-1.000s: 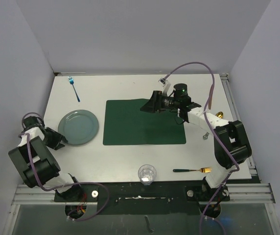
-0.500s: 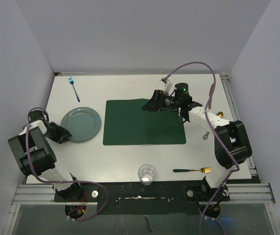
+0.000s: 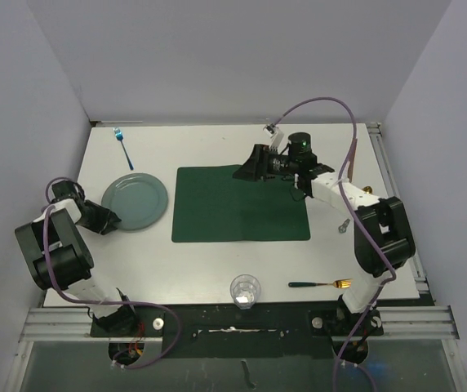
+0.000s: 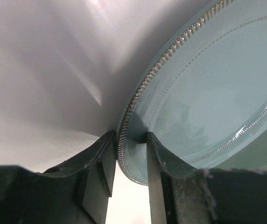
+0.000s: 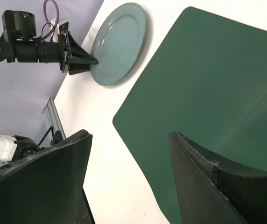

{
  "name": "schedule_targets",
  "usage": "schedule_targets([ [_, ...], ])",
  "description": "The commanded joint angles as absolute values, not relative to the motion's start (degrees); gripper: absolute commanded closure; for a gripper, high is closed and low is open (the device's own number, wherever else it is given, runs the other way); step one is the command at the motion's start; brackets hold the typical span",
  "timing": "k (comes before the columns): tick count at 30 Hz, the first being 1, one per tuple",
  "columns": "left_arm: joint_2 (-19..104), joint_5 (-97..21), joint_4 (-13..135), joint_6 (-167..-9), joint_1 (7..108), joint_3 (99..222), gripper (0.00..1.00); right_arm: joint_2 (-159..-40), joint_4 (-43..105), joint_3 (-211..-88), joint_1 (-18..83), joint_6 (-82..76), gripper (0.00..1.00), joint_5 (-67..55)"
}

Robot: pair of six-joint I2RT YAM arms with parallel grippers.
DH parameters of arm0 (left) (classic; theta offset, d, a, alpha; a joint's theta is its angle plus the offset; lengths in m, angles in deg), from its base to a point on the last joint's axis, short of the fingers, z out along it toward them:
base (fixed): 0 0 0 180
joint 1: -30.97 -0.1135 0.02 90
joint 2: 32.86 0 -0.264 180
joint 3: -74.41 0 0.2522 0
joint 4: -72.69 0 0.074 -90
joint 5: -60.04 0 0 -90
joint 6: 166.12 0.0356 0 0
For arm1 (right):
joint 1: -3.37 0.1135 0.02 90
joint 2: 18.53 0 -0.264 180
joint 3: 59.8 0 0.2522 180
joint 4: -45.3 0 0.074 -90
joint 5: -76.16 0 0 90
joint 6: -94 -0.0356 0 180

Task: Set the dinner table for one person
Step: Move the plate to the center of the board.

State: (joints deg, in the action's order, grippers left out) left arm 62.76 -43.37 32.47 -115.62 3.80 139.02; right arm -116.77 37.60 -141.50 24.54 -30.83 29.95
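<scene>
A: What holds things here, and what is in them?

B: Two containers. A teal plate (image 3: 135,202) lies on the dinner table (image 3: 217,261), the wide white top with aluminium rails that fills the space in front of both arm bases. The plate is just left of the dark green placemat (image 3: 242,208), close to its edge but not on it, and only glazed surface shows on its face. A clear glass (image 3: 246,290) stands upright near the table's near edge, in front of the placemat. From above I cannot tell what is in it.

A: And the grippers?

B: The left gripper (image 3: 109,219) pinches the plate's near-left rim. In the wrist view one finger (image 4: 96,163) sits outside the beaded edge and the other lies on the plate's face. Whether that edge is lifted off the table, I cannot tell. The right gripper (image 5: 129,137) is spread wide with nothing between its fingers; it hangs over the placemat's far edge, pointing left toward the plate.

A: Anything else around?

B: A blue-handled utensil (image 3: 123,147) lies at the far left, beyond the plate. A fork (image 3: 322,284) with a dark handle and gold head lies near the front right, well apart from the glass. A small silver piece (image 3: 344,224) sits right of the placemat — the handle end of a spoon partly hidden by the right arm.
</scene>
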Motion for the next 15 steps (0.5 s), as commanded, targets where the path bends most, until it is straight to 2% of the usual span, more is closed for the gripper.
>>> schedule_targets([
  [1, 71.51, -33.68, 39.54, -116.83, 5.17, 135.48, 0.76, -122.91, 42.56, -143.7, 25.45, -32.31, 0.33, 32.87],
  [6, 74.61, -35.35, 42.75, -117.15, 5.78, 133.97, 0.78, -136.25, 49.75, -150.78, 26.66, -39.16, 0.34, 38.33],
  [10, 75.42, -37.69, 44.94, -117.25, 5.96, 132.92, 0.82, -145.4, 48.61, -161.03, 29.37, -40.7, 0.35, 38.34],
  [15, 76.39, -40.93, 46.76, -116.69, 7.09, 132.14, 0.94, -155.48, 44.75, -175.71, 33.14, -41.96, 0.35, 38.34],
])
